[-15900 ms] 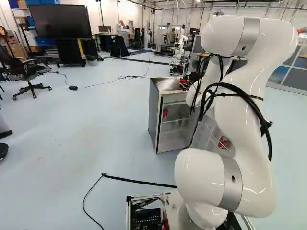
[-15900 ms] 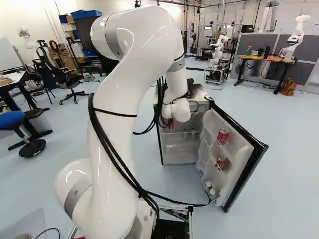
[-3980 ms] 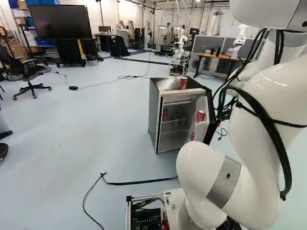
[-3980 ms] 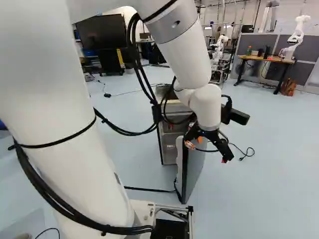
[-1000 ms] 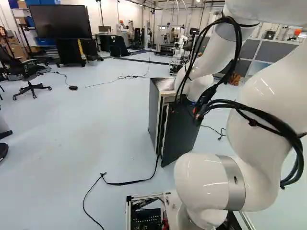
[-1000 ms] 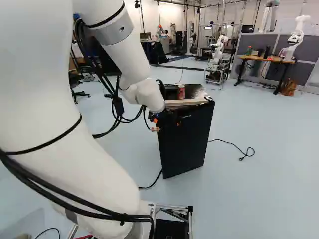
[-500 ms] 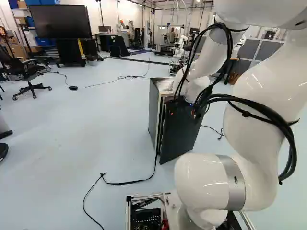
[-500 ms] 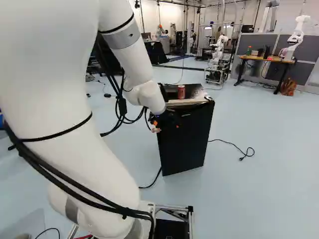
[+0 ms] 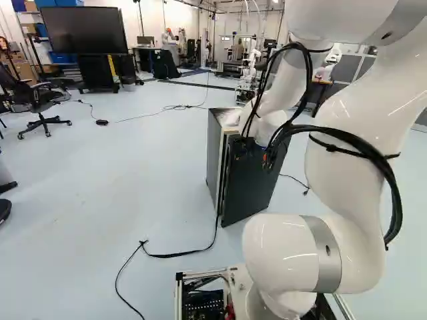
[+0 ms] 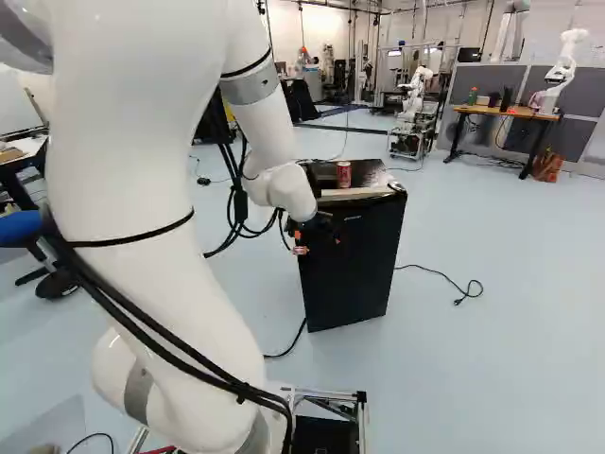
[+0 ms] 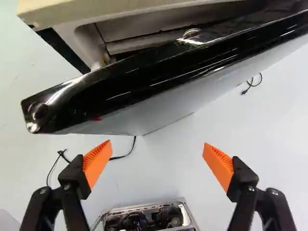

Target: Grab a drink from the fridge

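The black fridge [image 10: 354, 260] stands ahead; its door [image 9: 252, 180] is nearly closed, and the wrist view shows a narrow gap between the door's glossy top edge [image 11: 159, 79] and the body. A red can [image 10: 344, 174] is upright on the fridge top. My gripper [image 10: 319, 245] is at the door's upper front, near its left side in the right base view. In the wrist view the gripper [image 11: 156, 151] is wide open, nothing between its orange pads, the door edge just ahead of them. Whether it touches the door I cannot tell. The shelves inside are hidden.
A black cable [image 10: 463, 295] lies on the floor beside the fridge, another [image 9: 180, 254] in front of it. Farther back are a desk [image 10: 506, 113] and another robot [image 10: 413, 99]. An office chair [image 9: 41, 107] stands at the left of the left base view.
Over about half a minute the door has swung from wide open to nearly closed. In the last second it has edged slightly farther inward, and the arm has shifted a little toward the fridge. The base has stayed still.
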Controlling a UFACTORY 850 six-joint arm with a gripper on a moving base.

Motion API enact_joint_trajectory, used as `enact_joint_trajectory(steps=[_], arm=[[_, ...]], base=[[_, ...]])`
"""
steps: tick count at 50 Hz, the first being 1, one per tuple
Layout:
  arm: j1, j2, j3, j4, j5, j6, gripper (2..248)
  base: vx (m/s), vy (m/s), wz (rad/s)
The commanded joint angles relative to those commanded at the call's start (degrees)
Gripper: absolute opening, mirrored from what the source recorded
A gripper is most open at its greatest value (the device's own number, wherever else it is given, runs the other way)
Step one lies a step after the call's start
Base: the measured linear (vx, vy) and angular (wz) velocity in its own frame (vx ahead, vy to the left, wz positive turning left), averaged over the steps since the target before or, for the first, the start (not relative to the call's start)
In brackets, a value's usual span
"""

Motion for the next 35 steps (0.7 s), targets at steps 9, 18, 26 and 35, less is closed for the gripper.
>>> enact_joint_trajectory(steps=[9, 18, 26, 35], arm=[[0.0, -0.8, -0.3, 0.0, 2.8, 0.0, 247], [0.0, -0.9, -0.3, 0.0, 5.7, 0.0, 247], [0.0, -0.9, -0.3, 0.0, 6.6, 0.0, 247], [0.0, -0.9, -0.3, 0.0, 6.8, 0.0, 247]], base=[[0.000, 0.000, 0.000], [0.000, 0.000, 0.000], [0.000, 0.000, 0.000], [0.000, 0.000, 0.000]])
